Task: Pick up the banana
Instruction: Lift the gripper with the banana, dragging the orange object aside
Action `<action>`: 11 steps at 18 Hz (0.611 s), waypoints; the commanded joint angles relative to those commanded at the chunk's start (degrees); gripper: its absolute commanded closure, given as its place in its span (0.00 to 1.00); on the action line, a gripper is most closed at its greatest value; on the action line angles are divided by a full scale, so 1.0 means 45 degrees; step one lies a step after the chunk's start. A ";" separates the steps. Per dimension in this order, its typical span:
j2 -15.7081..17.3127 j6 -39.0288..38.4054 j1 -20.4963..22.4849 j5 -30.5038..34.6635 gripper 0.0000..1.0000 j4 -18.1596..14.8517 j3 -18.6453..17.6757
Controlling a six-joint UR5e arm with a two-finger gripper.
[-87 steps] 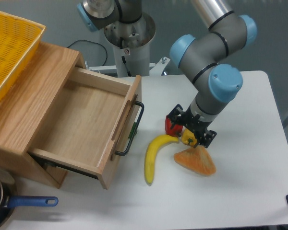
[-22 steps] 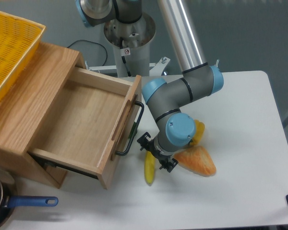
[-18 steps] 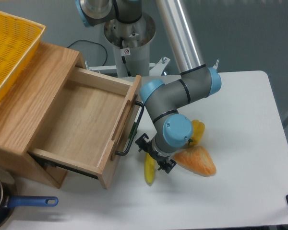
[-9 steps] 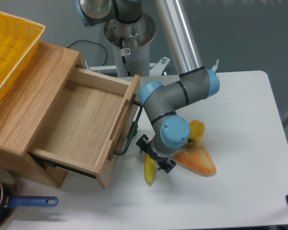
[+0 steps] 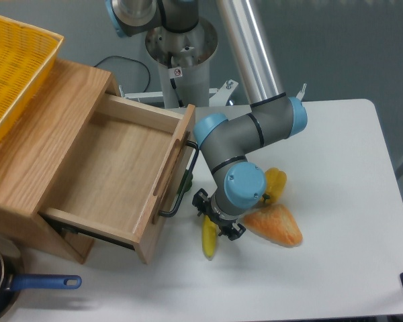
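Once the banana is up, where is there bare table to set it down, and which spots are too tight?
Bare table lies right of the yellow pepper and orange wedge, and along the front edge. The open drawer is also empty. It is crowded around the gripper, between the drawer handle, banana and wedge.

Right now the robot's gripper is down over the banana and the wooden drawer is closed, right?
Not quite. The gripper is down over the banana, but the wooden drawer is pulled open, and its inside looks bare. The fixed camera view shows this.
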 joint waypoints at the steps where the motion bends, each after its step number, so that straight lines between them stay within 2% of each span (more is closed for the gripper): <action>1: 0.0000 0.0000 0.0019 0.0000 0.64 0.0000 0.0000; 3: 0.0019 0.0019 0.0058 0.0000 0.67 -0.0019 0.0000; 11: 0.0078 0.0078 0.0137 0.0000 0.67 -0.0039 0.0137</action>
